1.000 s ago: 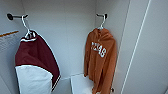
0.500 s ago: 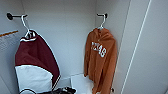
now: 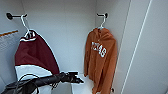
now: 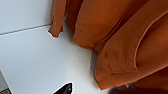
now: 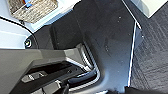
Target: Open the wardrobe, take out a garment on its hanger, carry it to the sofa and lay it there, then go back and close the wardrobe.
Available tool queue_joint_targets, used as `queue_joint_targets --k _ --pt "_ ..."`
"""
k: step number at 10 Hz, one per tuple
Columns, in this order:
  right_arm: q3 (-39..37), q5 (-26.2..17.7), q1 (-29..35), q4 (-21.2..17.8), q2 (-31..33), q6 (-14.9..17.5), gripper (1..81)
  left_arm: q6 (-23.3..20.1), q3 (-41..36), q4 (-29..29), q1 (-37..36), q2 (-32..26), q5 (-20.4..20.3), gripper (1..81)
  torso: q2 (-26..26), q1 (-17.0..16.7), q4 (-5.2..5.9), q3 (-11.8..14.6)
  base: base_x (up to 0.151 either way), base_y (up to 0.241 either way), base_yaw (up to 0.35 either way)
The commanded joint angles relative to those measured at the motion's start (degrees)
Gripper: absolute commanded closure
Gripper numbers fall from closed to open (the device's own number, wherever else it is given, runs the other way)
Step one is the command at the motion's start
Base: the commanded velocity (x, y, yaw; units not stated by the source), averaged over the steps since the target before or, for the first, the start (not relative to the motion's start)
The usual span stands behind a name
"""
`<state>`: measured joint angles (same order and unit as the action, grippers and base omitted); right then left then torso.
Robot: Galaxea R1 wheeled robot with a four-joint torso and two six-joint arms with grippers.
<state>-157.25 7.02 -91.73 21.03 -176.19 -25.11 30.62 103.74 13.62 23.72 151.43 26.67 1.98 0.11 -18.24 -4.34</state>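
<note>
Inside the open wardrobe (image 3: 67,27), 2 garments are hanging on 2 white hangers from 2 black hooks. The orange garment (image 3: 101,58), lettered in white across the chest, is hanging on its hanger (image 3: 102,23) from the hook (image 3: 103,15) by the right inner wall. The maroon-and-white garment (image 3: 35,58) is hanging on the other hanger (image 3: 25,23) from the hook (image 3: 12,16) on the left.

1 arm is reaching in from the lower left, its left gripper (image 3: 76,78) sitting low over the white wardrobe floor, just left of the orange garment's lower hem and apart from it. Whether its fingers are spread or pressed together cannot be told. The left wrist view is looking at the orange fabric and a dangling cuff (image 4: 55,30) above the white floor.

The right wrist view is showing dark robot bodywork, grey carpet (image 5: 152,57) and 1 woven basket (image 5: 32,8); the right gripper's fingers cannot be made out.
</note>
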Motion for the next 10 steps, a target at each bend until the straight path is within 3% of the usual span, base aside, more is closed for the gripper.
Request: queue_joint_targets --k 1,4,10 --pt "0.3 -2.7 2.2 0.0 -0.2 -0.2 1.0 13.2 -4.9 -1.2 -17.8 0.9 -3.0 1.0 0.0 0.0 0.00 0.0 0.000 0.000 0.000" --pt "0.3 -2.6 2.3 -0.1 -0.4 -0.2 1.0 25.1 -5.7 -1.3 -24.7 3.7 -7.6 1.0 0.0 0.0 0.00 0.0 0.000 0.000 0.000" --pt "0.4 -2.0 2.3 -0.1 -0.9 -0.2 1.0 38.5 -2.6 -1.2 -37.7 8.2 -11.0 1.0 0.0 0.0 0.00 0.0 0.000 0.000 0.000"
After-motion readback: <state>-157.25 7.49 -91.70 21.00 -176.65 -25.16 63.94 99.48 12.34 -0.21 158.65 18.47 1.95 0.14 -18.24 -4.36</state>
